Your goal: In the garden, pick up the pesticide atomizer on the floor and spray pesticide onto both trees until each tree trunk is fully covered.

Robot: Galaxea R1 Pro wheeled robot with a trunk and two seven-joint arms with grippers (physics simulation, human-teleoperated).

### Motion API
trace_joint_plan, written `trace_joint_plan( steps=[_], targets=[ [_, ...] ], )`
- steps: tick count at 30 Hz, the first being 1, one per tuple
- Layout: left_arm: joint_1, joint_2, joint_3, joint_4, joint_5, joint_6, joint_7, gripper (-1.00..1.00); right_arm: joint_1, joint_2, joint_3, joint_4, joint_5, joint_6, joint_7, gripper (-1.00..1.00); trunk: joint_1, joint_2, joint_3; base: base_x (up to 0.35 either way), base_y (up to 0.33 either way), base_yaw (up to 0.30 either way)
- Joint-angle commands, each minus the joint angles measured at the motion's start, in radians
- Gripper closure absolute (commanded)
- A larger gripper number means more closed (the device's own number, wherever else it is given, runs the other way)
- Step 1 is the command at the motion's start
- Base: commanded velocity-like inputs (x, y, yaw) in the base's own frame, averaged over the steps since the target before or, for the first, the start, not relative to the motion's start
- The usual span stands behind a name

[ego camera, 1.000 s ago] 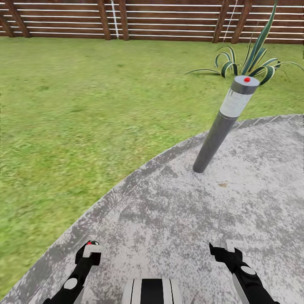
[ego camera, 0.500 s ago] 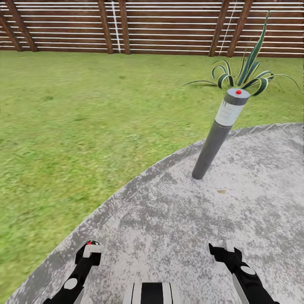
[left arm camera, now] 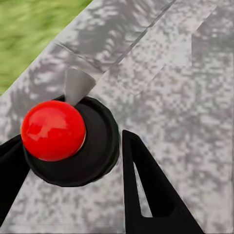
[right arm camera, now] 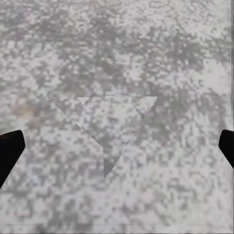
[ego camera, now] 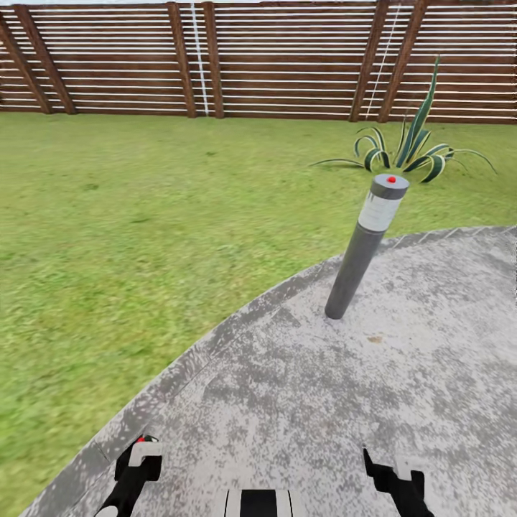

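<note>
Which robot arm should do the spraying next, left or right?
Left, probably. The left gripper is closed around what looks like the sprayer, a black cap topped with a red knob. The right gripper is open and empty above the grey paving.

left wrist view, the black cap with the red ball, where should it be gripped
Across the round black cap, below the red ball, squeezing two opposite sides: its rim is circular, while the ball would probably slip. The fingers of the left gripper flank it that way.
</note>
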Motion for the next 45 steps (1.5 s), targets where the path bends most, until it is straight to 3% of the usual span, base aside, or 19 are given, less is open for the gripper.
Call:
trace_joint_plan(
  steps=[1, 6, 12, 29, 42, 45],
  targets=[
    [0.014, 0.0, 0.005, 0.001, -0.005, -0.004, 0.004, 1.0, 0.0, -0.001, 0.001, 0.042, -0.005, -0.037, 0.0, -1.0, -0.001, 0.0, 0.005, 0.0, 0.0, 0.0],
    [0.067, 0.001, 0.05, 0.003, 0.017, -0.021, 0.003, 1.0, 0.001, -0.001, 0.001, 0.166, -0.005, -0.14, 0.001, -1.0, -0.003, 0.001, 0.032, 0.0, 0.0, 0.0],
    [0.086, 0.003, 0.084, 0.008, 0.02, -0.063, 0.002, 1.0, 0.001, 0.003, 0.003, 0.213, -0.004, -0.162, 0.003, -1.0, -0.006, 0.003, 0.065, 0.0, 0.0, 0.0],
    [0.108, -0.001, 0.087, 0.01, 0.023, -0.069, 0.002, 1.0, 0.001, 0.014, 0.002, 0.242, -0.006, -0.164, 0.005, -1.0, -0.013, 0.007, 0.137, 0.0, 0.0, -0.005],
    [0.108, -0.001, 0.087, 0.01, 0.022, -0.069, 0.002, 1.0, 0.001, 0.012, 0.003, 0.243, -0.006, -0.164, 0.005, -1.0, -0.019, 0.01, 0.194, 0.0, 0.0, -0.209],
    [0.108, -0.001, 0.087, 0.011, 0.022, -0.069, 0.002, 1.0, 0.001, 0.012, 0.003, 0.243, -0.006, -0.164, 0.004, -1.0, -0.031, 0.031, 0.203, 0.0, 0.0, -0.112]
  ],
)
